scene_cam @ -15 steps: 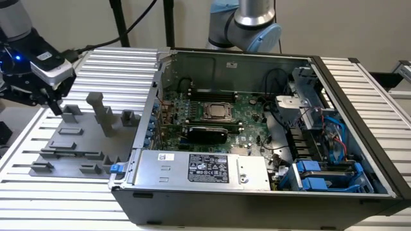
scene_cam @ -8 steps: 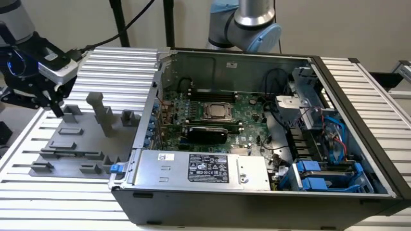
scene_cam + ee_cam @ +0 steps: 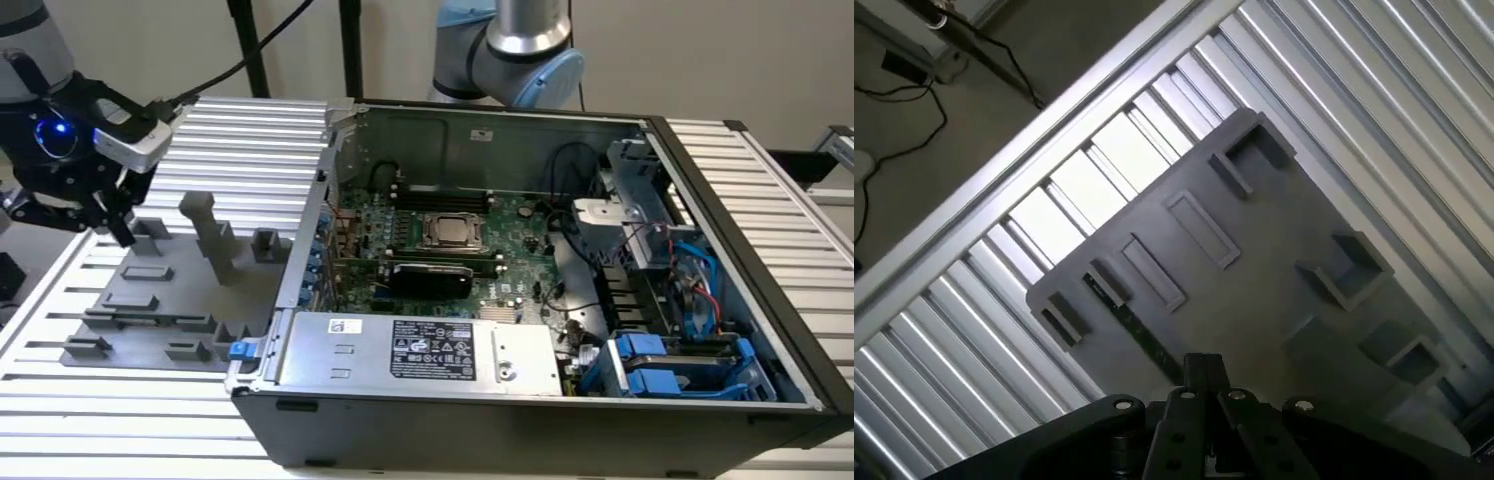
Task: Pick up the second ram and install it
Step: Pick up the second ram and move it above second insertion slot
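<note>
My gripper hangs over the left part of the grey fixture plate, left of the open computer case in the exterior view. In the wrist view its fingertips look pressed together with nothing between them. Just ahead of them a long, thin dark stick, the second ram, stands on edge in a slot of the fixture plate. The gripper is above it and not touching it. Inside the case lies the motherboard with its CPU socket and long black slots beside the socket.
Grey posts rise from the fixture plate right of the gripper. The case wall stands between plate and motherboard. Cables and blue drive bays fill the case's right side. The arm's base is behind the case. The table is ribbed aluminium.
</note>
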Available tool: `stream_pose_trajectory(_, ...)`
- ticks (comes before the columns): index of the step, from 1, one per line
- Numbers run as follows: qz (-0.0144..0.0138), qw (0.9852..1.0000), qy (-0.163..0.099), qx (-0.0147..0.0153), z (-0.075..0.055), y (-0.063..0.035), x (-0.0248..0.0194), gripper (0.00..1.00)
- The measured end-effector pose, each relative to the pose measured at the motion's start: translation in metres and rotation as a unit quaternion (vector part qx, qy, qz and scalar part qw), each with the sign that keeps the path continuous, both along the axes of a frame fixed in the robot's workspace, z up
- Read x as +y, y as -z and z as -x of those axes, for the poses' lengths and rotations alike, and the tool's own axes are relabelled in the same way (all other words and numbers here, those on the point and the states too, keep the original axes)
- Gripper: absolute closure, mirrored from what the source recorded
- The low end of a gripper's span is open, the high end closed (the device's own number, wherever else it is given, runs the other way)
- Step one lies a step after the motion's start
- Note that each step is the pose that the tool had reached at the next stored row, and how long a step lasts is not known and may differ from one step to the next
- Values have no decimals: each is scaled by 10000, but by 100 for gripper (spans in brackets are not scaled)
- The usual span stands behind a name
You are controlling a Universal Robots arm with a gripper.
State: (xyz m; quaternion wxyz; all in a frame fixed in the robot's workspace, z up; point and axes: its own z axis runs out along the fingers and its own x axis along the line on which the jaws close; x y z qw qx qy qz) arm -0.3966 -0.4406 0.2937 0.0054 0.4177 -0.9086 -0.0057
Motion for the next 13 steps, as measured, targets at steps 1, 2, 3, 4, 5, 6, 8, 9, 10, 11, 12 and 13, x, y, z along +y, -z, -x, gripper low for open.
stream_pose_trajectory(1, 1, 10000, -92, 0, 0, 6, 0, 100)
stream_pose_trajectory(2, 3, 9998, -185, 0, 0, 12, 0, 100)
stream_pose_trajectory(3, 4, 9996, -275, 0, 0, 17, 0, 100)
stream_pose_trajectory(4, 6, 9993, -364, 0, 0, 22, 0, 100)
stream_pose_trajectory(5, 7, 9990, -455, 0, 0, 28, 0, 100)
stream_pose_trajectory(6, 9, 9985, -552, 0, 0, 34, 0, 100)
stream_pose_trajectory(8, 12, 9973, -732, 0, 0, 45, 0, 100)
stream_pose_trajectory(9, 13, 9966, -819, 0, 0, 50, 0, 100)
stream_pose_trajectory(10, 15, 9958, -914, 0, 0, 56, 0, 100)
stream_pose_trajectory(11, 17, 9950, -1003, 0, 0, 61, 0, 100)
stream_pose_trajectory(12, 18, 9940, -1093, 0, 0, 66, 0, 100)
stream_pose_trajectory(13, 20, 9930, -1182, 0, 0, 72, 0, 100)
